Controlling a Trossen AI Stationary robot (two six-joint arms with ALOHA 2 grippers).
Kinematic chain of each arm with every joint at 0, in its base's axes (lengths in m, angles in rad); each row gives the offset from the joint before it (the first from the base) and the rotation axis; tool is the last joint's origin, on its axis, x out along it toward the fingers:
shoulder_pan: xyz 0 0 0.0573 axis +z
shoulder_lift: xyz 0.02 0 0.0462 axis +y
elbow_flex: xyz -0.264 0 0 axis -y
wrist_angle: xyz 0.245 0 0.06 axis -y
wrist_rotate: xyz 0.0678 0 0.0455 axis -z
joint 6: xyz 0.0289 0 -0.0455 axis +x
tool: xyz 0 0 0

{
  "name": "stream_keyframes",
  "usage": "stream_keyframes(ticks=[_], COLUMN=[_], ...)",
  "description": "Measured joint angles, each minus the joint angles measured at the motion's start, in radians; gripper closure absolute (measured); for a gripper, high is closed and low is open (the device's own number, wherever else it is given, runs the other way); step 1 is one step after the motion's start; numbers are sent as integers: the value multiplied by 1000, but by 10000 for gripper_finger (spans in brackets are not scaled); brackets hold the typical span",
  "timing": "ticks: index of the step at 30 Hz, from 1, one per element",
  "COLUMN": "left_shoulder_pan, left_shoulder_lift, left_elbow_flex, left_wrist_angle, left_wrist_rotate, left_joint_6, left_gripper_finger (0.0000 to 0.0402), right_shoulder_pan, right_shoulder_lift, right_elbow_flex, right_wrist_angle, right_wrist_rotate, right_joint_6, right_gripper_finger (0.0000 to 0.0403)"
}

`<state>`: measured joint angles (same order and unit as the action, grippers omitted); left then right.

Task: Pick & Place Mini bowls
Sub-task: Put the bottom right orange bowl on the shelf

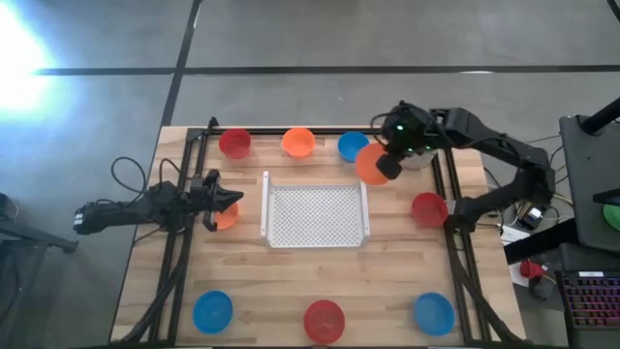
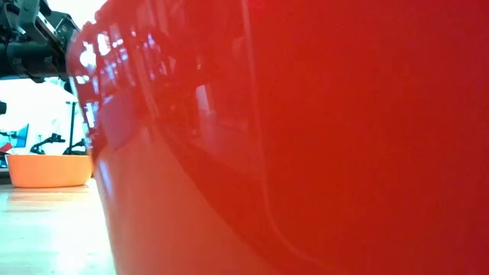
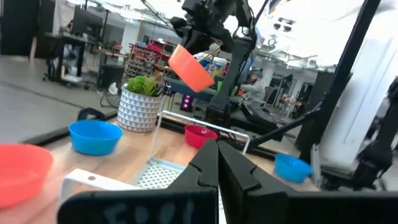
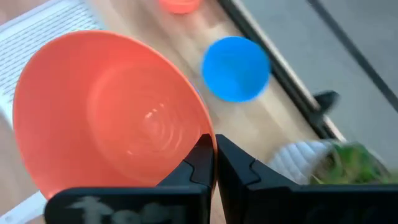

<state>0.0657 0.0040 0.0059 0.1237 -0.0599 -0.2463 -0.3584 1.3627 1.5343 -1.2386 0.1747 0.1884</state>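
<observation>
Right wrist view: orange bowl (image 4: 112,112) rim pinched, apparently, btwn right fingers (image 4: 202,163).

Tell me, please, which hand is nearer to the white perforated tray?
The left. The left hand sits shut just off the white perforated tray's left edge; the right hand, shut on an orange bowl, hangs beyond its far right corner.

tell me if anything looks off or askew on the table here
One oddity: the red bowl at the near table edge sits right against the low camera and fills almost its whole view. Otherwise, the right pincer holds an orange bowl tilted in the air beyond the white tray.
</observation>
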Motion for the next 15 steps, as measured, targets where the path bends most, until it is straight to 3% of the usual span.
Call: stream_keyframes(ticks=[8,15], left_shoulder_pan=[0,0], left_shoulder_lift=[0,0], left_elbow_flex=[0,0], left_wrist_angle=[-53,-73], left_wrist_rotate=[98,99], left_joint_6=[209,244], left_gripper_finger=[402,402], right_shoulder_pan=[-3,-3], right_shoulder_lift=[176,338], right_elbow_flex=[67,151], right_wrist_angle=[44,63], right_wrist_rotate=[-123,-216], right_joint_6=[-94,-173], right_gripper_finger=[395,395])
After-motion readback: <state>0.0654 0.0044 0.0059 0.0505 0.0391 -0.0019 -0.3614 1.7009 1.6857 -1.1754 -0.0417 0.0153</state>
